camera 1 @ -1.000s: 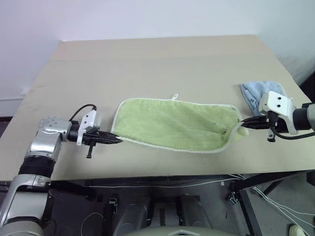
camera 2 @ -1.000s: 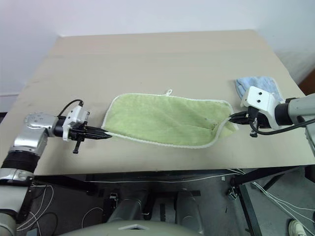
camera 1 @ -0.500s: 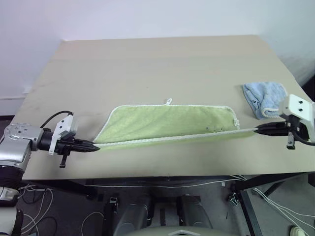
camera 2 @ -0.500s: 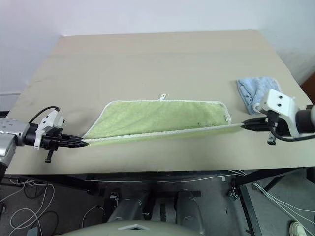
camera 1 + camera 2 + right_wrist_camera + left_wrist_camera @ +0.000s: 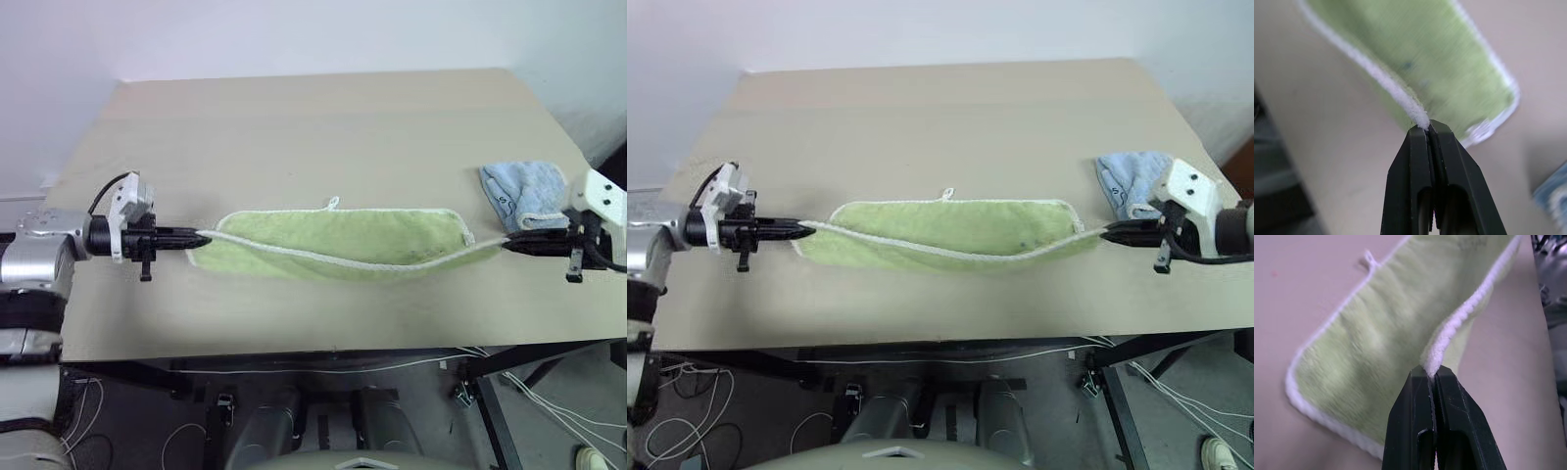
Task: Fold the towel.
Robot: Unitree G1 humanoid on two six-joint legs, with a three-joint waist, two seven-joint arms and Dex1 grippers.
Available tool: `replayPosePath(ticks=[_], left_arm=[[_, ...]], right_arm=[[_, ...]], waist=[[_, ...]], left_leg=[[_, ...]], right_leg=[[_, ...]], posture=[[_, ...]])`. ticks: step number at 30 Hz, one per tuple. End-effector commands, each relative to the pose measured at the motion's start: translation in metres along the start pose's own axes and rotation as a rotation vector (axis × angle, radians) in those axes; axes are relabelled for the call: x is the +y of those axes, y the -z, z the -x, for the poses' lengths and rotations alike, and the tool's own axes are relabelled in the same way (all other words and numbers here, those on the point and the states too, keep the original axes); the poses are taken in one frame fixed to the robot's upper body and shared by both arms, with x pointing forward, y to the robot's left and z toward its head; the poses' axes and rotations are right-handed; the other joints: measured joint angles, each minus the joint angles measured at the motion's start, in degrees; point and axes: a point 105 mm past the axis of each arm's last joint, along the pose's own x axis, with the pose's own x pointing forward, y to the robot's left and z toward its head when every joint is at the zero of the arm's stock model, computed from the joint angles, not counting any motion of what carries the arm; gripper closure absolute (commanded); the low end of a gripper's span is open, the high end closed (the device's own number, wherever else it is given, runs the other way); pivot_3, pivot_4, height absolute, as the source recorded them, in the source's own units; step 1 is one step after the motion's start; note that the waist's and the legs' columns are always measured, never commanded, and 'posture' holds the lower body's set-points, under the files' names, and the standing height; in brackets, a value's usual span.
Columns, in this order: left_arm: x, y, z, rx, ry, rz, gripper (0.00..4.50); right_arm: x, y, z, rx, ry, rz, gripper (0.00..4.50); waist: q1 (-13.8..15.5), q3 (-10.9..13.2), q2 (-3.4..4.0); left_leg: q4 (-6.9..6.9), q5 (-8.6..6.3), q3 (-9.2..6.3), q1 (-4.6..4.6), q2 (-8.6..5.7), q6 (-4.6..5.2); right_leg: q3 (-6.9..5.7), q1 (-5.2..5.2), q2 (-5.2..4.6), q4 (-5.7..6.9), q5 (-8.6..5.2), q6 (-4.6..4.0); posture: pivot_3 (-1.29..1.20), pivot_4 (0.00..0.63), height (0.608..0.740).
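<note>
A wide beige table stretches bare beyond my arms, its near edge just below them. A small blue cloth lies near the right edge. The yellow-green towel lies mid-table, white-edged, a small loop at its far side; its near edge hangs lifted, sagging between my claws. My left gripper and right gripper are each pinched tight on a near corner.
</note>
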Motion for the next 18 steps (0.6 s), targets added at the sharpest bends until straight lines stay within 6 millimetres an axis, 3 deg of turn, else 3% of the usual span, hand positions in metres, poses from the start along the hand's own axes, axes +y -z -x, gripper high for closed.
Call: replayPosePath(ticks=[1,4,8,13,18], left_arm=[[0.011,-0.001,0.001,0.023,-0.03,-0.01,4.49],[0.023,-0.007,-0.005,0.001,-0.065,-0.005,4.49],[0.04,-0.001,-0.004,0.075,-0.158,-0.048,4.49],[0.05,0.001,-0.014,0.083,-0.199,-0.012,4.49],[0.054,0.008,-0.024,0.092,-0.234,0.005,4.49]], right_arm=[[-0.014,-0.009,-0.006,-0.07,0.053,-0.011,4.5],[-0.027,-0.013,-0.014,-0.122,0.103,-0.034,4.5],[-0.052,-0.01,-0.029,-0.156,0.199,-0.067,4.5],[-0.058,0.003,-0.055,-0.121,0.18,-0.092,4.5],[-0.066,0.012,-0.068,-0.095,0.202,-0.102,4.5]], waist=[[0.1,0.0,0.0],[0.2,0.0,-0.01],[0.1,0.0,-0.06],[0.1,0.0,-0.06],[0.0,0.0,-0.06]], left_leg=[[-0.04,0.0,0.0,0.0,0.0,0.0],[-0.05,0.01,0.0,-0.03,-0.01,0.0],[0.02,0.02,-0.01,-0.03,-0.02,0.0],[-0.04,0.09,0.0,-0.03,-0.03,0.11],[0.06,0.1,0.01,-0.04,-0.05,0.13]], right_leg=[[0.0,-0.02,0.0,0.0,0.0,0.0],[0.01,-0.05,0.0,0.0,0.0,0.0],[-0.01,-0.02,0.02,0.02,0.02,0.02],[-0.01,-0.07,0.05,0.02,0.02,0.02],[-0.01,-0.07,0.07,0.13,0.02,0.03]], posture=[[0.0,0.15,0.74],[0.0,0.15,0.74],[0.0,0.15,0.74],[0.0,0.15,0.74],[0.0,0.15,0.74]])
